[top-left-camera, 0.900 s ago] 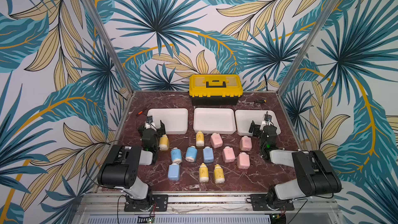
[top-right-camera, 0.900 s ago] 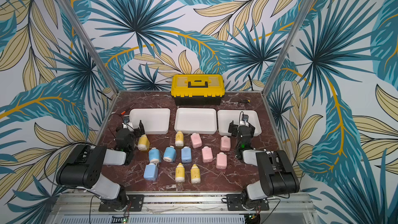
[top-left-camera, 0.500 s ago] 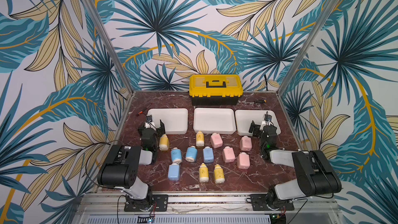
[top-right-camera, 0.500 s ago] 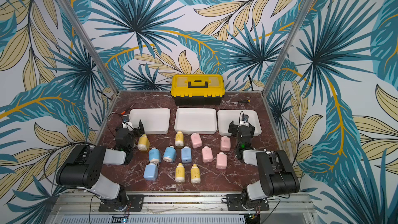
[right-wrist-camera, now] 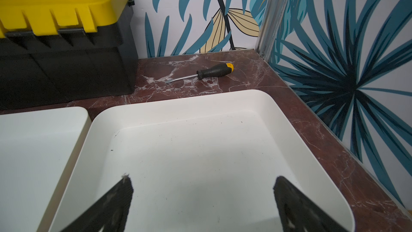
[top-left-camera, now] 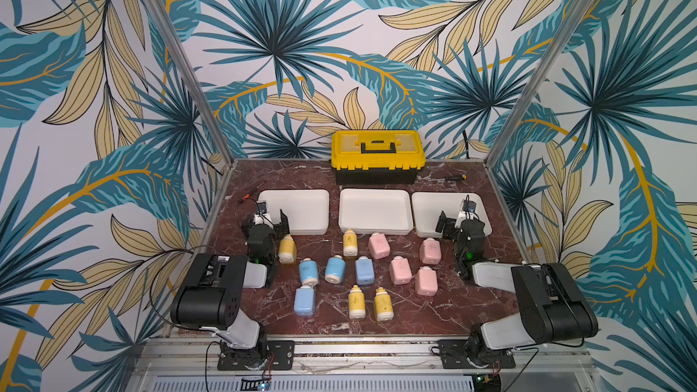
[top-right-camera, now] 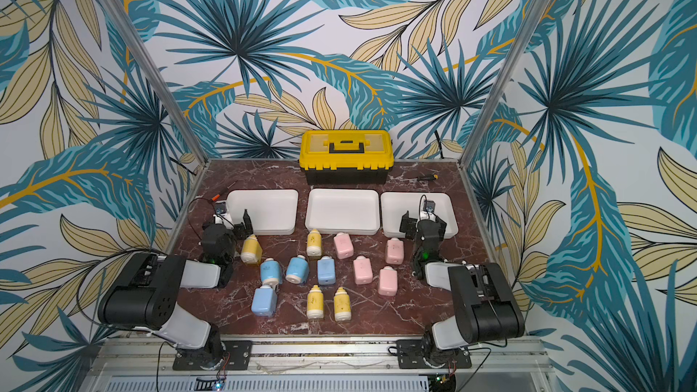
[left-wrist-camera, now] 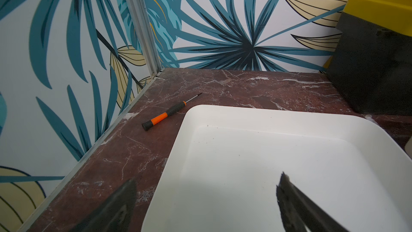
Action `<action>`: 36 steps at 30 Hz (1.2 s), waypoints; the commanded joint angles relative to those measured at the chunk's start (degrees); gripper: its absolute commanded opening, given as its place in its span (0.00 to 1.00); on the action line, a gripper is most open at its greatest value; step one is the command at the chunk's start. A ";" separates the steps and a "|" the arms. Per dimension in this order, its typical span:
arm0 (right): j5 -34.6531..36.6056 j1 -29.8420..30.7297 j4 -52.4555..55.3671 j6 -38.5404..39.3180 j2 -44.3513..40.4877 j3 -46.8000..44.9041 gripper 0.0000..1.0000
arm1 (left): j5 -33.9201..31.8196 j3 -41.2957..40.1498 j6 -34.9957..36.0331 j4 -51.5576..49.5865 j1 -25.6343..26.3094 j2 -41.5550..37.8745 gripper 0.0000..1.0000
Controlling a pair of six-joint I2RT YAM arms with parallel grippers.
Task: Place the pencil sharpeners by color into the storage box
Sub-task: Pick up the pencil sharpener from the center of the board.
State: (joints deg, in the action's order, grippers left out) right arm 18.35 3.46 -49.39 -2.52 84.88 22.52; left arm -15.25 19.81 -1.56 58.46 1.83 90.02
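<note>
1. Three white trays (top-left-camera: 373, 205) sit in a row just before the toolbox (top-left-camera: 378, 156).
2. Twelve pencil sharpeners (top-left-camera: 364, 270) lie on the worktop (top-left-camera: 445, 311), past the trays from the toolbox.
3. Left pincer (left-wrist-camera: 207, 179), right pincer (right-wrist-camera: 203, 178): both gaping, holding nothing.

A dark red marble table (top-left-camera: 445, 311) is shown. At its back a yellow-and-black toolbox (top-left-camera: 378, 156) is set, with three white trays (top-left-camera: 373, 207) lined up before it. Twelve pencil sharpeners (top-left-camera: 364, 270), yellow, blue and pink, are spread nearer the front. An orange-banded screwdriver (left-wrist-camera: 165, 114) and a yellow-capped screwdriver (right-wrist-camera: 207, 72) are laid near the back corners.
</note>
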 commanded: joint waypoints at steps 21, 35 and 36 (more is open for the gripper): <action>6.24 -0.39 63.34 -18.39 -35.45 23.05 0.99 | -9.43 5.89 -25.63 -33.04 5.05 -54.64 0.99; 3.64 -0.44 88.43 -26.50 -19.65 43.04 0.99 | 14.12 31.88 -30.40 -57.54 3.80 -38.85 0.99; 3.75 -0.48 90.61 -26.52 -18.74 44.66 0.99 | 14.34 33.44 -30.38 -60.27 3.85 -37.45 0.99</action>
State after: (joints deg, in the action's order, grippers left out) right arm 22.02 3.14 31.03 -27.68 64.51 63.96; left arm -3.22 50.46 -30.35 8.84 5.93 50.09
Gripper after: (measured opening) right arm 0.994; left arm 0.995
